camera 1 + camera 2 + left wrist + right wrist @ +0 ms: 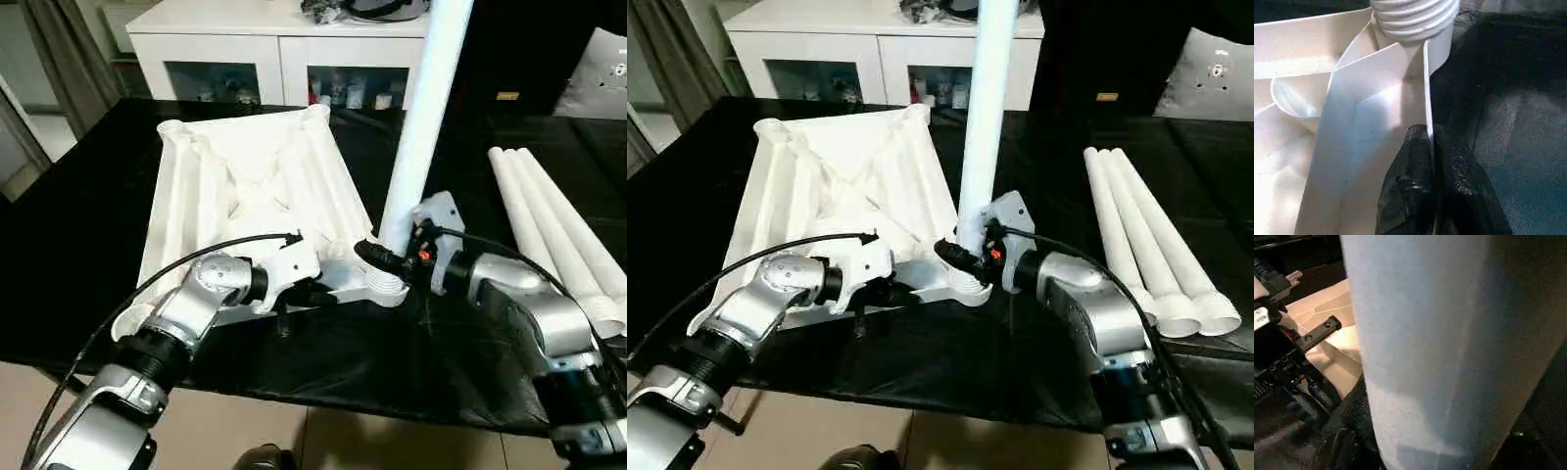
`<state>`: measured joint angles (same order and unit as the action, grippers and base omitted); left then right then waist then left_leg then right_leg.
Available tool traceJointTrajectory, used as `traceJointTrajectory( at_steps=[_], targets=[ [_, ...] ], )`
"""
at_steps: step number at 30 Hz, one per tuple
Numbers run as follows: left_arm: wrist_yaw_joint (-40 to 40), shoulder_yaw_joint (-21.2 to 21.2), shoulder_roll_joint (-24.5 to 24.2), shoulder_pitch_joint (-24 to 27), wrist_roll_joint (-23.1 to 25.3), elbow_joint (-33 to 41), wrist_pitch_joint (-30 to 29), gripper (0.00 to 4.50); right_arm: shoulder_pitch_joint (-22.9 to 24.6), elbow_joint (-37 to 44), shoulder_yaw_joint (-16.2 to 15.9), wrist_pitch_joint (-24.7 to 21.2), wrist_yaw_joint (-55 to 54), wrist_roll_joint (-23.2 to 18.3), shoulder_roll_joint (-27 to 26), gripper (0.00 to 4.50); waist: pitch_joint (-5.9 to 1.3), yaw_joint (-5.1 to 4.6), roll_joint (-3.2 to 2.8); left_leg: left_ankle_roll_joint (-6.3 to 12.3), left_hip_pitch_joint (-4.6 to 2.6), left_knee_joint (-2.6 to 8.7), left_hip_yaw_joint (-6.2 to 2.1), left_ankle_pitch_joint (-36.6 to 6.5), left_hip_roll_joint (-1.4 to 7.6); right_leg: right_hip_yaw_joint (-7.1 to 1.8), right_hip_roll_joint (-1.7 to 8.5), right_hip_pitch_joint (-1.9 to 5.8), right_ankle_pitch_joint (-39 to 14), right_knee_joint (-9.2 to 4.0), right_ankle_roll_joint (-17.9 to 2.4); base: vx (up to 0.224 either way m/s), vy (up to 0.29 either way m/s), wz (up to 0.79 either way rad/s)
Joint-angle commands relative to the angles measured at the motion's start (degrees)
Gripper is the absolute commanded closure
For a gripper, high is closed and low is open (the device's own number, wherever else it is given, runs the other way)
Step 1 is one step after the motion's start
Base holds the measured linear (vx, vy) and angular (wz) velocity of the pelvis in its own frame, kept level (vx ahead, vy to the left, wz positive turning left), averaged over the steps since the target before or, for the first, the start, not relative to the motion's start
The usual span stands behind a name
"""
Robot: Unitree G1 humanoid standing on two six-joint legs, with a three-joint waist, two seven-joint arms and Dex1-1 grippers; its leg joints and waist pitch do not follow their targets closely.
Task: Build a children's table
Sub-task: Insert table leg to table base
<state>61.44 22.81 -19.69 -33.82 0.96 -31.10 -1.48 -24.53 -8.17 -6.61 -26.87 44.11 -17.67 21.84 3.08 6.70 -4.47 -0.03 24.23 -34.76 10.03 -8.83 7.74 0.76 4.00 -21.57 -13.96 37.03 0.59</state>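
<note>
Near the front edge of the black-covered work table (88, 255), as the left eye view shows it, the table top (245, 186) lies upside down with its ribbed underside up. One leg (421, 117) stands upright in the corner socket (384, 286) at the top's near right corner. The right gripper (392, 257) is clamped around that leg just above the socket. The left gripper (312, 292) sits at the top's near edge, just beside the same corner. Three spare legs (554, 230) lie side by side toward the work table's right edge, well apart from the top.

From the right eye view the same layout holds: the leg rises from the socket, and the other three sockets that can be seen carry nothing.

Along the left wrist view, the left gripper's fingers (1410, 196) are pinched on a thin wall of the table top's rim, with the ribbed foot of the leg seated in the socket beyond them.

Along the right wrist view, the leg's pale tube (1440, 342) stands close against the camera, with a dark finger (1347, 431) pressed to its side.

By my judgement, the task is about a quarter done: one leg is in or nearly in, though I cannot tell if it is fully seated. Three legs remain to fit, and then the table must be turned upright.
</note>
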Motion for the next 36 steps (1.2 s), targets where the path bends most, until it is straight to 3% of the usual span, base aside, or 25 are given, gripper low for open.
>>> traceJointTrajectory(
  at_steps=[1,7,10,14,24,25,26,36],
  targets=[
    [1.41,0.62,-0.33,-0.15,0.52,0.06,1.03,4.5,-0.29,-1.72,-0.89,-0.74,0.67,0.83,0.35,2.59,-4.11,0.18,1.47,2.5,-2.28,4.29,-2.02,-12.43,5.17,-1.66,5.17,0.99,-4.3,-4.54,-13.57,0.0,0.0,0.0],
    [1.26,0.54,0.42,-0.77,0.77,-0.77,2.03,4.5,-0.63,-4.41,-2.9,-0.05,2.55,2.16,0.9,2.59,-4.18,0.11,1.84,2.58,-2.34,4.33,-1.97,-12.48,5.2,-1.64,5.24,0.99,-3.17,-4.54,-13.69,0.0,0.0,0.0],
    [0.48,0.27,0.62,-1.43,1.29,-2.02,2.71,4.5,-0.76,-5.07,-3.22,-0.09,3.36,2.6,1.28,2.59,-4.11,0.1,1.98,1.78,-2.53,4.47,-1.96,-14.46,5.19,-1.66,5.2,0.89,-4.93,-4.75,-13.63,0.0,0.0,0.0],
    [0.07,0.04,0.56,-2.09,1.85,-3.32,3.25,4.5,-0.74,-5.05,-3.02,-0.25,3.87,2.55,1.57,2.59,-4.01,0.1,2.12,0.85,-2.6,4.65,-2.01,-16.09,5.27,-1.82,5.42,0.9,-7.26,-4.95,-13.23,0.0,0.0,0.0],
    [0.98,-0.46,0.54,-2.99,2.04,-4.66,4.16,4.5,-0.88,-5.2,-1.62,-0.08,4.66,2.1,2.35,2.59,-3.98,0.08,2.1,0.85,-2.53,4.81,-2.04,-16.22,5.33,-1.75,5.42,0.85,-7.18,-5.0,-13.16,0.0,0.0,0.0],
    [1.0,-0.5,0.61,-3.12,2.04,-4.89,4.23,4.5,-0.91,-5.33,-1.54,-0.11,4.79,2.04,2.39,2.59,-3.96,0.0,2.43,0.99,-2.46,4.79,-1.97,-15.95,5.32,-1.77,5.43,0.93,-7.07,-5.05,-13.19,0.0,0.0,0.0],
    [1.08,-0.64,0.74,-3.33,1.92,-5.24,4.3,4.5,-0.69,-5.06,-1.52,-0.15,4.98,2.03,2.58,2.59,-3.97,0.05,2.09,0.96,-2.52,4.72,-1.95,-15.88,5.27,-1.8,5.48,0.85,-7.36,-5.1,-13.22,0.0,0.0,0.0],
    [3.4,-0.46,0.85,-2.45,0.75,-3.11,3.79,4.5,-0.51,-5.94,-0.91,0.41,3.98,1.75,0.83,2.59,-4.03,0.08,2.16,1.39,-2.43,4.78,-1.92,-15.18,5.32,-1.73,5.45,0.89,-5.16,-4.93,-13.78,0.0,0.0,0.0]
  ],
)
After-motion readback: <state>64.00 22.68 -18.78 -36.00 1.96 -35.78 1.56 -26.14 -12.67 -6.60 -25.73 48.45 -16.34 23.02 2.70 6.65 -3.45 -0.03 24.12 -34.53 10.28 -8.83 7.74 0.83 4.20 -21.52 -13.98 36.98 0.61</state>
